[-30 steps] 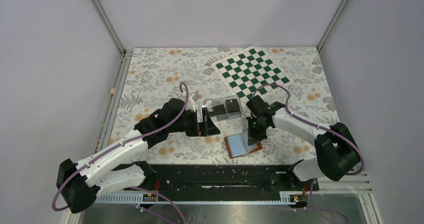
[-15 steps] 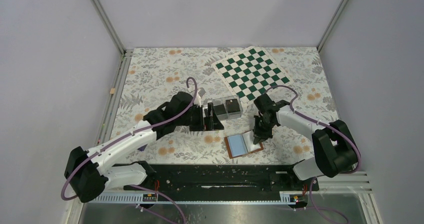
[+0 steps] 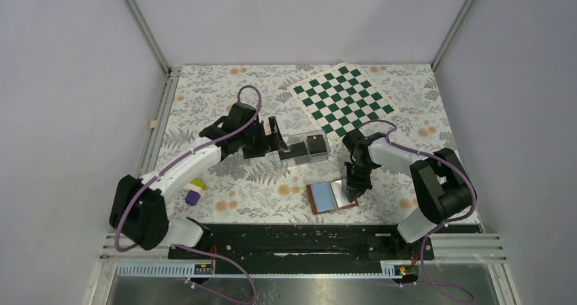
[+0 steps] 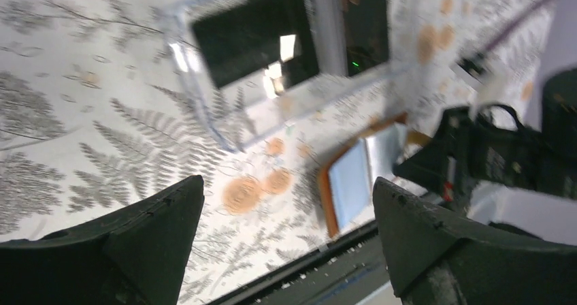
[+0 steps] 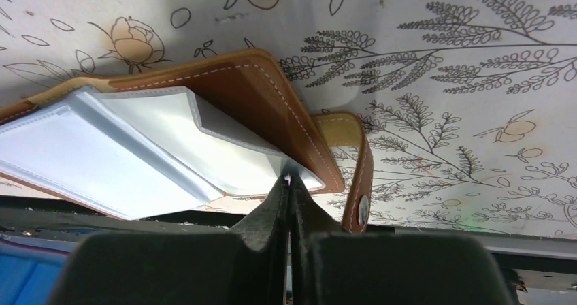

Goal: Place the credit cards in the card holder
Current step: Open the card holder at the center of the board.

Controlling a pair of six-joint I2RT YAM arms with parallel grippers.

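Top external: swung over to box [image 4: 272, 111] with left gripper [image 3: 275, 129] gaping, empty, cards [image 4: 248, 39] just ahead; pinched sleeve [image 5: 136, 148] of holder [image 5: 258, 94] tight in right gripper [image 5: 290, 182]; probably sets up card pickup.

White arms [image 3: 180, 170], black joints [image 3: 139, 213], black pincers [image 3: 277, 133] [image 3: 352, 193] (purple cables [image 3: 248, 90] loop alongside).

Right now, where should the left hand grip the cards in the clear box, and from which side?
From above, probably: the box looks open-topped and its walls shield the cards on every side. Lower the open left hand into the compartment and pinch the stack across two opposite edges.
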